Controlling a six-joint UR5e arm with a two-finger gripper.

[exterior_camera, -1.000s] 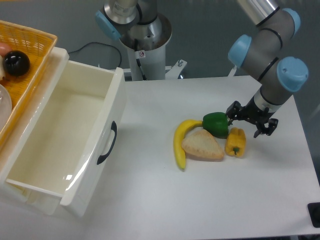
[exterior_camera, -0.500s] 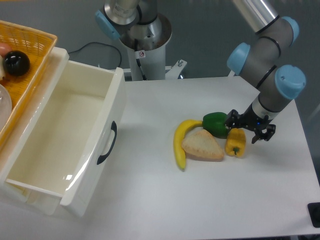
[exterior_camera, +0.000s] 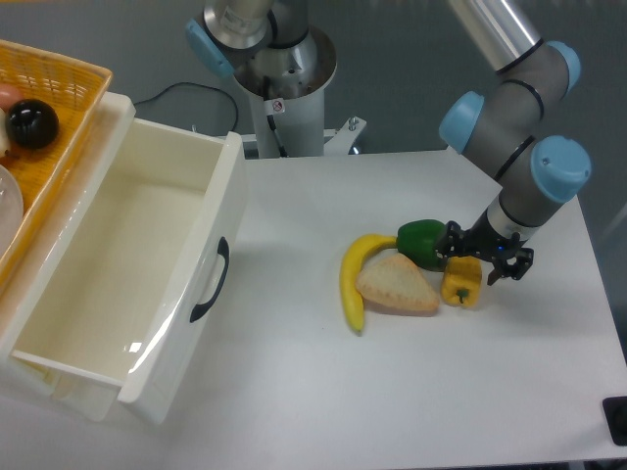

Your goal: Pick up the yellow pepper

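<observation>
One yellow pepper [exterior_camera: 461, 282] on the white table [exterior_camera: 323, 382], touching one bread wedge [exterior_camera: 397, 287], beside one green pepper [exterior_camera: 423, 242] and one banana [exterior_camera: 355, 280]. Gripper [exterior_camera: 483, 258] spread apart over its top. One open white drawer [exterior_camera: 127, 274]; one orange basket [exterior_camera: 49, 127]; grey wall.

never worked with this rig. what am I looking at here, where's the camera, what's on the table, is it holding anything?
One fixed camera looks down at a white table from the front. The grey arm with blue joint caps is a UR5e; its black two-finger gripper is low over the yellow pepper, fingers either side of its top. Whether they have closed is not clear, and the pepper sits on the table, so nothing is lifted. Next to it: a green pepper, a wedge of bread and a banana. On the left are an open white drawer and a yellow basket.
</observation>
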